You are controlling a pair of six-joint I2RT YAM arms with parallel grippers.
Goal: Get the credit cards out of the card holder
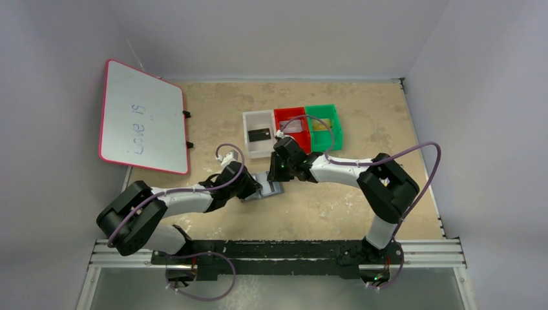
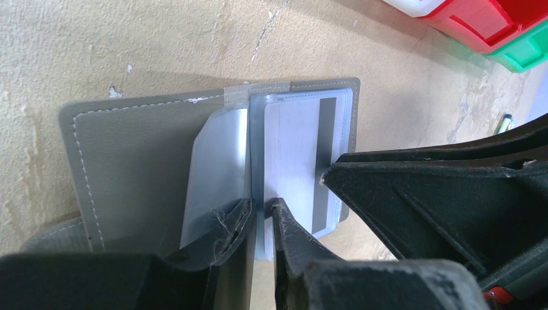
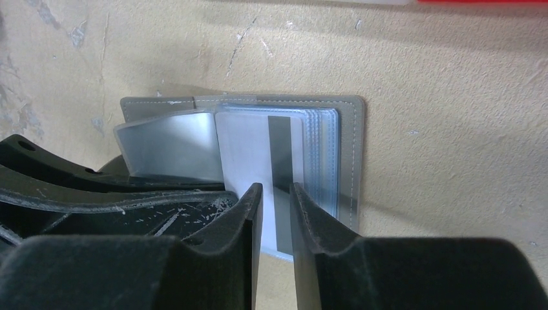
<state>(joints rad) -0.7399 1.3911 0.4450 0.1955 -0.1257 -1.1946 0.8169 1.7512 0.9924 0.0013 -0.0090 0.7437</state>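
The grey card holder (image 1: 270, 189) lies open on the table between both arms. In the left wrist view its grey cover (image 2: 129, 161) is spread flat, and one shiny pocket leaf is turned over to the left. My left gripper (image 2: 262, 210) is nearly shut over the pockets' inner edge, with nothing pinched. A silvery-grey credit card (image 3: 252, 148) with a dark stripe sits in the top pocket of the right-hand stack. My right gripper (image 3: 276, 188) hovers over that card's near edge with its jaws a narrow gap apart and nothing pinched. A black credit card (image 1: 258, 135) lies in the white tray (image 1: 249, 119).
Red tray (image 1: 284, 115) and green tray (image 1: 333, 110) stand in a row with the white one, just beyond the card holder. A whiteboard (image 1: 142, 116) leans at the far left. The two grippers sit close together, the right one's fingers (image 2: 420, 194) beside the left's.
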